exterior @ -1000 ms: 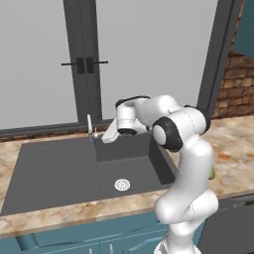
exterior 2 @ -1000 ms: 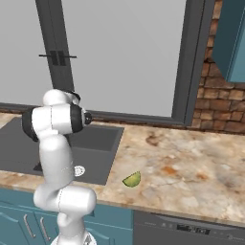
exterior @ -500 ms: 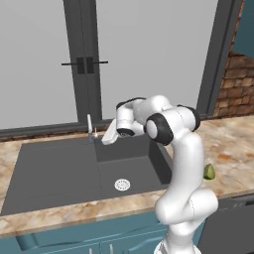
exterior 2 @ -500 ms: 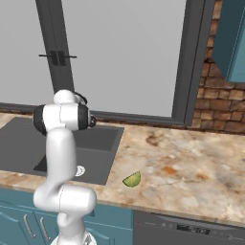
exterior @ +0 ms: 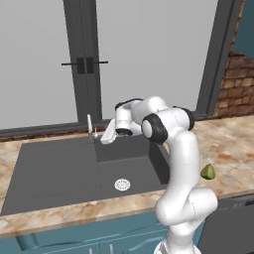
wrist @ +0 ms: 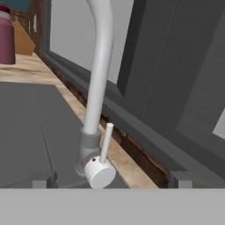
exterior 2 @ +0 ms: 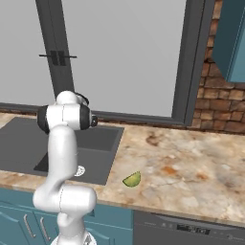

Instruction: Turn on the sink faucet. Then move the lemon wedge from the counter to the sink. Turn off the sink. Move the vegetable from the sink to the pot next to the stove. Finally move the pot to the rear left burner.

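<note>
The silver sink faucet (exterior: 90, 126) stands at the back rim of the dark grey sink (exterior: 54, 171). My gripper (exterior: 108, 135) hovers just right of it, open and holding nothing. In the hand view the spout (wrist: 99, 66) rises straight ahead, and its small lever (wrist: 106, 141) stands upright between my gripper's (wrist: 112, 179) spread fingertips (wrist: 44, 179). No water shows in the basin. The yellow-green lemon wedge (exterior 2: 132, 180) lies on the marbled counter (exterior 2: 191, 167) to the right of the sink, near the front edge; it shows beside my arm as lemon wedge (exterior: 208, 171).
A round silver drain (exterior: 122, 184) sits in the basin floor. Behind the faucet runs a dark-framed window (exterior: 84, 64). A brick wall (exterior 2: 220, 110) closes the right side. A dark red jar (wrist: 6, 39) stands on the far counter beyond the sink.
The arm's elbow has swung a little left toward the faucet. The hand stays close beside the faucet and the jaws remain open.
</note>
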You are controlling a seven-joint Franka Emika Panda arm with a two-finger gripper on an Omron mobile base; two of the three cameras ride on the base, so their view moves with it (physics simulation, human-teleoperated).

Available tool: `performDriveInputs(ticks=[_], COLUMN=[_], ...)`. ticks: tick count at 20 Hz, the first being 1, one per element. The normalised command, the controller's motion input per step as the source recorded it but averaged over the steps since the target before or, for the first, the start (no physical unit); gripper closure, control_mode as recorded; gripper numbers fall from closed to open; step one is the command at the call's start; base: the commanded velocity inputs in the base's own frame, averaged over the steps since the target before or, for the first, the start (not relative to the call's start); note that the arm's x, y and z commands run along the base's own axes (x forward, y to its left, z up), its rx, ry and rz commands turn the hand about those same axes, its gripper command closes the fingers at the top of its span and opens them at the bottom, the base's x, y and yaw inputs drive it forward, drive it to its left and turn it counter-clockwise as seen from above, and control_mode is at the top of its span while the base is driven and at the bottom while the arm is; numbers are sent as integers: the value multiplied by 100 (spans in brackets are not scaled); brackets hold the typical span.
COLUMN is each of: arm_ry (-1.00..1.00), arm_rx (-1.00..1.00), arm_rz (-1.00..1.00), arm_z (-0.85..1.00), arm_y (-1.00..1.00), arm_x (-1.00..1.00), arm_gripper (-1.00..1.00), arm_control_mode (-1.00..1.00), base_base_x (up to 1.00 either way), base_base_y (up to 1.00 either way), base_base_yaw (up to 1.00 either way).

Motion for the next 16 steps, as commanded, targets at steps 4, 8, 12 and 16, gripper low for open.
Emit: performDriveInputs(ticks=[4,8,12,16], arm_ry=[0,0,0,0], arm_rx=[2,3,5,5], arm_rz=[4,6,10,11], arm_z=[0,0,0,0], arm_y=[13,17,23,19], arm_x=[15,12,0,0], arm_gripper=[-100,-100,-100,-100], arm_control_mode=[-100,-100,-100,-100], base_base_x=[0,0,0,0], base_base_y=[0,0,0,0], base_base_yaw=[0,0,0,0])
